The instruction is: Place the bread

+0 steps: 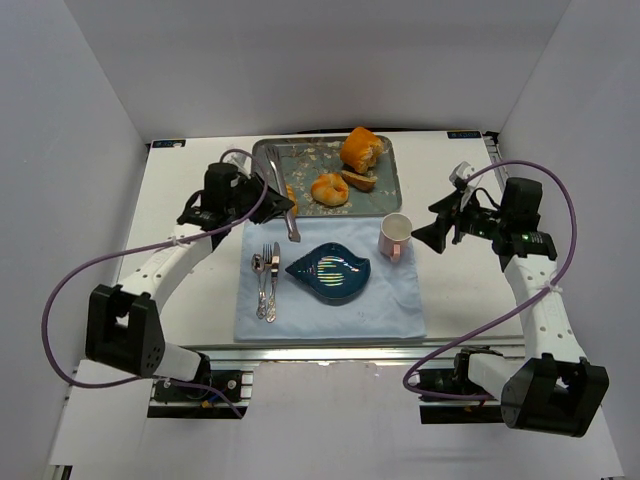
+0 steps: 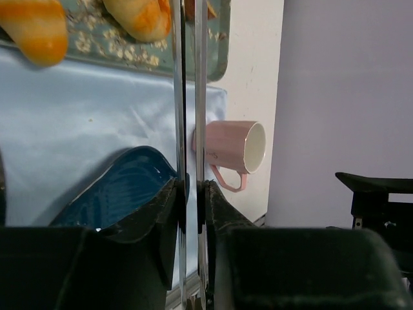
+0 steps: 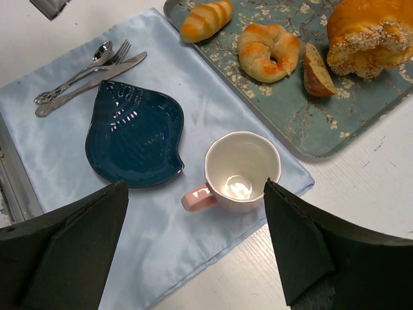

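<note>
The bread (image 1: 360, 180) is a small slim piece with a dark crust. It lies on the patterned tray (image 1: 310, 155) between a round orange bun (image 1: 360, 148) and a croissant-like roll (image 1: 329, 189). It also shows in the right wrist view (image 3: 316, 70). My left gripper (image 1: 268, 200) is shut on metal tongs (image 1: 285, 205) at the tray's left front corner. In the left wrist view the gripper (image 2: 191, 194) clamps both tong blades (image 2: 179, 97), which reach up over the tray. My right gripper (image 1: 432, 222) is open and empty, right of the pink mug (image 1: 396, 236); its wrist view shows it (image 3: 195, 187) above the mug.
A blue leaf-shaped plate (image 1: 330, 272) lies on a pale blue cloth (image 1: 330, 315). The cutlery (image 1: 265, 280) lies left of the plate. A small striped roll (image 3: 206, 19) lies at the tray's left end beside the tongs. White walls close in the table.
</note>
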You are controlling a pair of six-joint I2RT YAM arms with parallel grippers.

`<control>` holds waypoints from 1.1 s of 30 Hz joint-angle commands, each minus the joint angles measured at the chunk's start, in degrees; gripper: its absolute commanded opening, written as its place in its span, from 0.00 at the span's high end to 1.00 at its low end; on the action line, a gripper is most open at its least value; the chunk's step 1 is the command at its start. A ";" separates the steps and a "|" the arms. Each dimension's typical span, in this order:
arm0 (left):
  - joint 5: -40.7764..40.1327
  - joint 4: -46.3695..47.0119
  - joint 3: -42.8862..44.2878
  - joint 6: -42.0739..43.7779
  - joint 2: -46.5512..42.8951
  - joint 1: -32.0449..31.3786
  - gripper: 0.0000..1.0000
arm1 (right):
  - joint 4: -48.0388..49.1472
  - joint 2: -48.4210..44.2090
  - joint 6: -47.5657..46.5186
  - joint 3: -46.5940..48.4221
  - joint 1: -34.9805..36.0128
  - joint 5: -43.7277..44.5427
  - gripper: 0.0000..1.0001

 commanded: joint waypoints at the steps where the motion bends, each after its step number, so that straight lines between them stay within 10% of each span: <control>1: 0.83 3.05 3.75 -2.13 2.35 -2.55 0.70 | 2.23 -1.92 0.86 -0.67 -0.78 -1.82 0.11; 33: 4.78 6.57 18.61 -8.11 24.25 -9.41 0.58 | 2.93 -3.33 0.77 -3.57 -2.71 -2.26 0.11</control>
